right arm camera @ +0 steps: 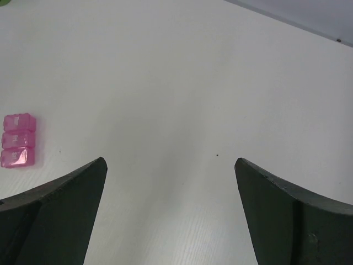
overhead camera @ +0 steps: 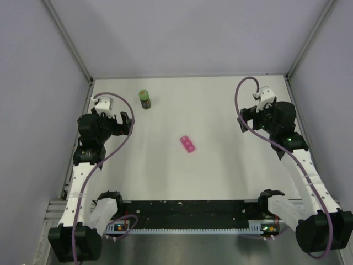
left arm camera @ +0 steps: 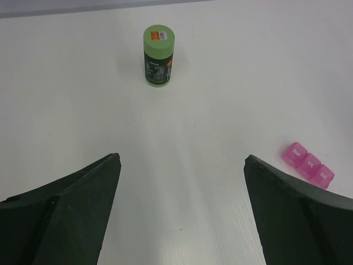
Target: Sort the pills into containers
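Pill box lay closed mid-bench, green bottle capped well apart at far left, no loose pills seen, left end effector and right end effector spread, empty; sorting apparently unstarted.

1. Noted a white table.
2. Bore a green bottle, upright, toward the far left.
3. Bore a pink pill box, flat near the middle, well apart from the bottle.
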Motion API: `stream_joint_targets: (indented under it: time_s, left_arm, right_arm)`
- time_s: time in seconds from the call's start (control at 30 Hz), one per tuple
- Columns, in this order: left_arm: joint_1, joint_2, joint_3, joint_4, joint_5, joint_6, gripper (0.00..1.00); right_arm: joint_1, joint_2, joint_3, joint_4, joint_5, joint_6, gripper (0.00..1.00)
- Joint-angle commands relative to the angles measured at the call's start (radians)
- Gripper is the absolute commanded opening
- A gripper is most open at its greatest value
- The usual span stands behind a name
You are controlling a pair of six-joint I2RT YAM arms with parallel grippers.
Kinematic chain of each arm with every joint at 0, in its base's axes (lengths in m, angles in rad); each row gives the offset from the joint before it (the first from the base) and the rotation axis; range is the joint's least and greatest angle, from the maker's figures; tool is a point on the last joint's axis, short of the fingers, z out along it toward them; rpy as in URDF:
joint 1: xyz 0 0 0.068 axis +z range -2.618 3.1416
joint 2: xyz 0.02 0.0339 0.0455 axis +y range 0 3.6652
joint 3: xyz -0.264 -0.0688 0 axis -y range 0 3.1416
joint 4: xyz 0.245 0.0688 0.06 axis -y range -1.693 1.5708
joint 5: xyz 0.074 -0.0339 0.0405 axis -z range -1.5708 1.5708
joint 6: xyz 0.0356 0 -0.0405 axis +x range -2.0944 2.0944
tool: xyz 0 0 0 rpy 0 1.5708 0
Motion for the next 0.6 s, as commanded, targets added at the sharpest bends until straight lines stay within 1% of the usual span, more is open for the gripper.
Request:
stream_joint_targets:
  time_s: [0.0, 0.2, 0.33, 0.43, 0.57]
  left_arm:
    - [0.002, -0.004, 0.038, 0.021, 0.002, 0.014, 0.99]
    - [0.002, 0.007, 0.038, 0.015, -0.053, 0.015, 0.99]
    - [0.002, 0.007, 0.047, 0.006, -0.076, 0.012, 0.99]
    - [0.002, 0.010, 0.050, -0.002, -0.062, 0.017, 0.99]
    - [0.002, 0.030, 0.054, 0.000, -0.059, 0.017, 0.99]
  right_arm:
    - [0.012, -0.009, 0.018, 0.013, -0.003, -0.016, 0.99]
    - [0.023, 0.005, 0.032, -0.003, -0.028, -0.027, 0.99]
    - [0.061, 0.037, 0.056, -0.022, -0.019, -0.044, 0.99]
    - [0.130, 0.086, 0.081, -0.036, 0.045, -0.071, 0.99]
    - [0.276, 0.146, 0.110, -0.037, 0.177, -0.107, 0.99]
